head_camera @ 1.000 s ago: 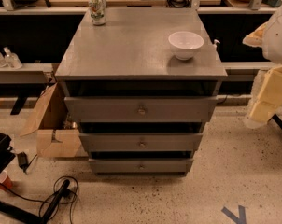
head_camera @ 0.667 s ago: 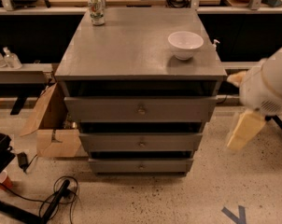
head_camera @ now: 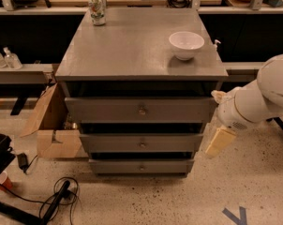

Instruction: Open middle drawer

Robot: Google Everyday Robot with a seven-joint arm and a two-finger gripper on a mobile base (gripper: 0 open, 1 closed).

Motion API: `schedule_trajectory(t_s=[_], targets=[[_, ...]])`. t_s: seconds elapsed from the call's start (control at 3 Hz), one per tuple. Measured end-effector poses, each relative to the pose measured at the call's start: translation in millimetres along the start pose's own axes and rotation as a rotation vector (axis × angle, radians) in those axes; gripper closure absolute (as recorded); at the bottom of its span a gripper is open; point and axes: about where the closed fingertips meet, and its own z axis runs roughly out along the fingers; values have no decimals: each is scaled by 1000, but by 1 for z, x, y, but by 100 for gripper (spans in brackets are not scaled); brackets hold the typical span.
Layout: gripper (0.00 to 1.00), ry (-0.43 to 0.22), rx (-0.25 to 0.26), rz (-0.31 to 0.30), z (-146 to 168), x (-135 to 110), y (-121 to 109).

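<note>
The middle drawer is the grey front with a small round knob at its centre, between two other drawers of the grey cabinet. It sits flush with the others. My gripper, cream-coloured at the end of the white arm, hangs by the cabinet's right side at the middle drawer's height, to the right of the front and well away from the knob. It holds nothing that I can see.
A white bowl and a can stand on the cabinet top. The top drawer and bottom drawer are shut. A cardboard box stands at the left, with cables on the floor.
My arm has swung in from the right edge, leftward and down, bringing the gripper beside the cabinet's right side. The drawers have not moved.
</note>
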Motion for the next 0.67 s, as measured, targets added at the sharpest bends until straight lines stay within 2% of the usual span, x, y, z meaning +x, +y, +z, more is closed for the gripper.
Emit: schedule_trajectory(t_s=[0.33,0.67], targets=[[0,11,-30,1,9,4,10],[0,49,-90,-10,34,22,32]])
